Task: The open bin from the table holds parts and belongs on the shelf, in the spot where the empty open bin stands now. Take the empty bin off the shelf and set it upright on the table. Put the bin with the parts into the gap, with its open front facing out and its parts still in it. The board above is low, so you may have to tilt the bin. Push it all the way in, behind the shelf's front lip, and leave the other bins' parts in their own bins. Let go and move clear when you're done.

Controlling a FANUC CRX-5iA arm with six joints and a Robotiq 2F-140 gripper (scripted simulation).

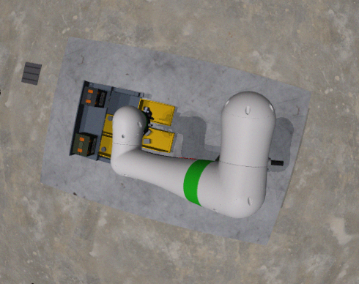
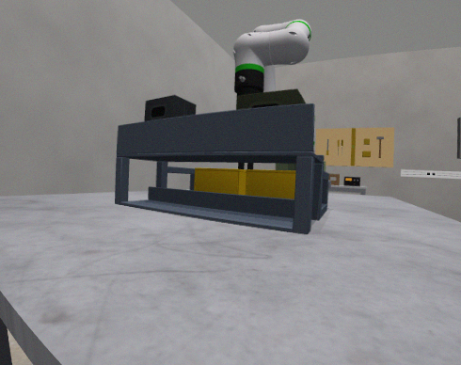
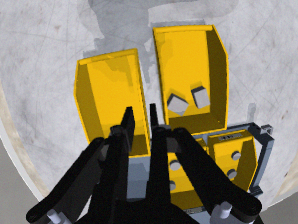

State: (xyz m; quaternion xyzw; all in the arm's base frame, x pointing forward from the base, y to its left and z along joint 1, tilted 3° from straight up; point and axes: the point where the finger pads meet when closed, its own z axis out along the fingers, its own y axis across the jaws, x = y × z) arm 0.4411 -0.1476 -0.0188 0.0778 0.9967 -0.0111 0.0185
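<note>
My gripper (image 2: 246, 166) (image 3: 142, 114) is slightly open, with nothing held. In the wrist view its narrow fingers point down on either side of the inner side wall of the empty yellow bin (image 1: 160, 110) (image 3: 107, 80). Contact cannot be told. The empty bin is upright in front of the shelf (image 1: 94, 121) (image 2: 214, 136), with its low front facing away from it. Beside it stands the yellow bin with parts (image 1: 166, 136) (image 3: 182, 55), upright, holding two grey blocks (image 3: 177, 104) (image 3: 200, 97). The shelf's gap (image 1: 126, 100) (image 3: 137, 180) is behind the empty bin, partly hidden by the fingers.
Two yellow bins with round grey parts stand in the shelf beside the gap; one bin (image 3: 223, 169) is at the shelf's end, near a side post (image 3: 264, 162). A dark box (image 1: 94, 96) (image 2: 170, 109) and a green box (image 1: 83, 144) (image 2: 270, 100) sit on the upper board.
</note>
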